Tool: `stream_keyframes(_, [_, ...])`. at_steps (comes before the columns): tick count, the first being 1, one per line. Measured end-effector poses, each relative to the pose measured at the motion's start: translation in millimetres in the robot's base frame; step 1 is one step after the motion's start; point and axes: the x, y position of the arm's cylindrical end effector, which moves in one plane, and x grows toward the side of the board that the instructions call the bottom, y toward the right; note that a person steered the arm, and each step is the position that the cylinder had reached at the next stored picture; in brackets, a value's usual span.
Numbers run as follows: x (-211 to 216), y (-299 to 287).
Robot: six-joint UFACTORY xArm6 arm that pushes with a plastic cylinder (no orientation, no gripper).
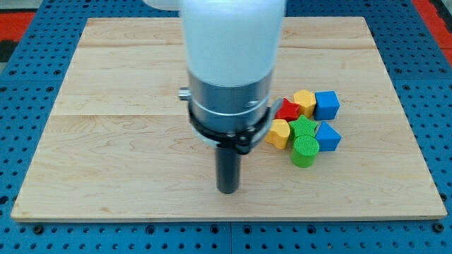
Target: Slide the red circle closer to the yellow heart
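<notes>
- Our arm (232, 63) comes down from the top centre of the frame, a wide white and grey body ending in a straight dark rod.
- My tip (227, 190) rests on the wooden board (113, 141), low in the frame and slightly left of centre. There is no hand to open or close here; the rod grasps nothing and touches no block.
- All the blocks sit bunched together right of centre, to the upper right of my tip and apart from it.
- The red block (286, 111) lies at the cluster's upper left, partly hidden by the arm, so we cannot tell its shape.
- The yellow heart (279, 133) sits just below the red block, touching or nearly touching it.
- A second yellow block (304, 101) stands at the cluster's top, next to a blue cube (327, 104) on its right.
- A green star-like block (304, 127) sits in the middle, with a green cylinder (304, 151) just below it.
- Another blue block (328, 136) lies at the right, beside the green pieces.
</notes>
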Motion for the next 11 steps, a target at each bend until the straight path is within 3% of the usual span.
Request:
stream_keyframes(1, [-39.0,-27.0])
stream_keyframes(5, [-40.5,16.7])
stream_keyframes(9, [-59.1,9.1])
stream_keyframes(11, [-66.1,45.4])
